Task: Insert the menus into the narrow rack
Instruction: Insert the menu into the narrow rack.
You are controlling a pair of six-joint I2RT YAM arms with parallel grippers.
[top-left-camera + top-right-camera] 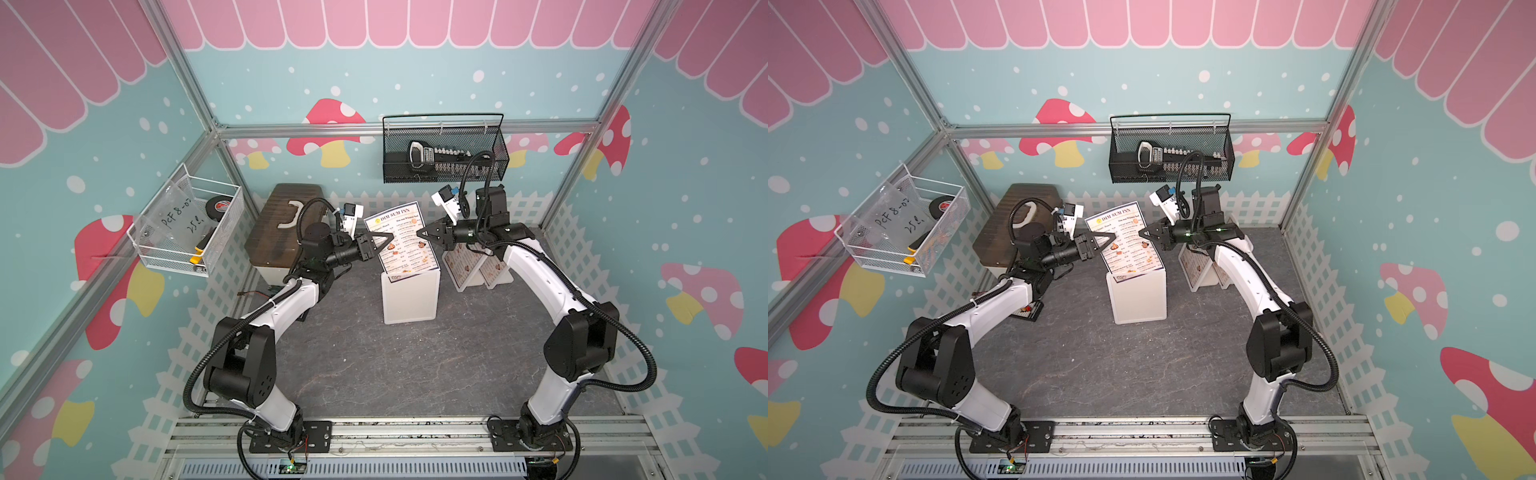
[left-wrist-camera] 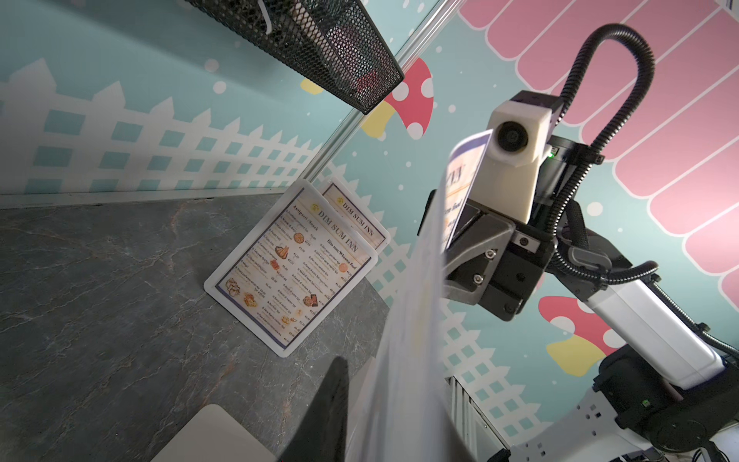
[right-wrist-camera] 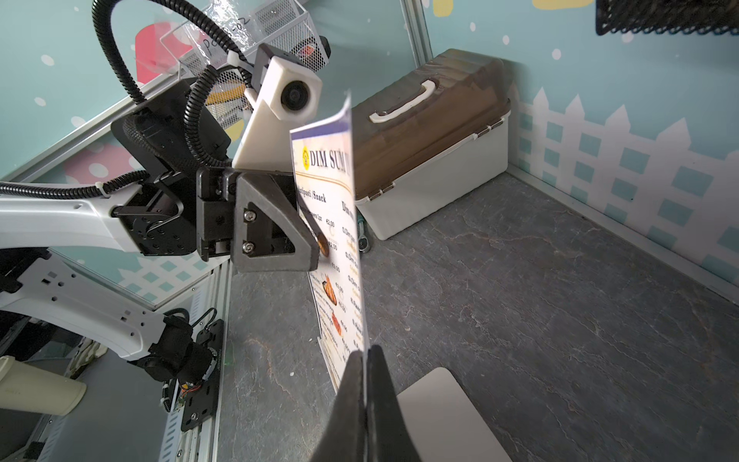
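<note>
Right gripper (image 1: 419,235): shut tight, pinching the right edge of the held menu (image 1: 405,243).
Left gripper (image 1: 389,237): jaws narrow, one on each side of the held menu's left edge. I cannot tell if they squeeze it.
Held menu: stands up between the two grippers, a bit tilted, with its words and food pictures showing in both top views.
Rack (image 1: 411,301): a white box on the grey floor (image 1: 374,365), right under the held menu. The held menu's low edge meets the top of the rack. I cannot tell if it is inside.
Front leaning menu (image 2: 292,276): stands on the floor and leans back by the fence wall, on the right side.
Back leaning menu (image 2: 362,224): just behind the front one and mostly covered by it.
In the way: the right arm (image 1: 536,274) covers part of both leaning menus in both top views.
Brown-lid box (image 1: 282,224): in the back left corner, behind the left gripper, with a white handle on top.
Black basket (image 1: 399,141): hangs on the back wall, above the grippers.
White wire basket (image 1: 224,232): hangs on the left wall, with a black tape roll (image 1: 220,205) inside.
</note>
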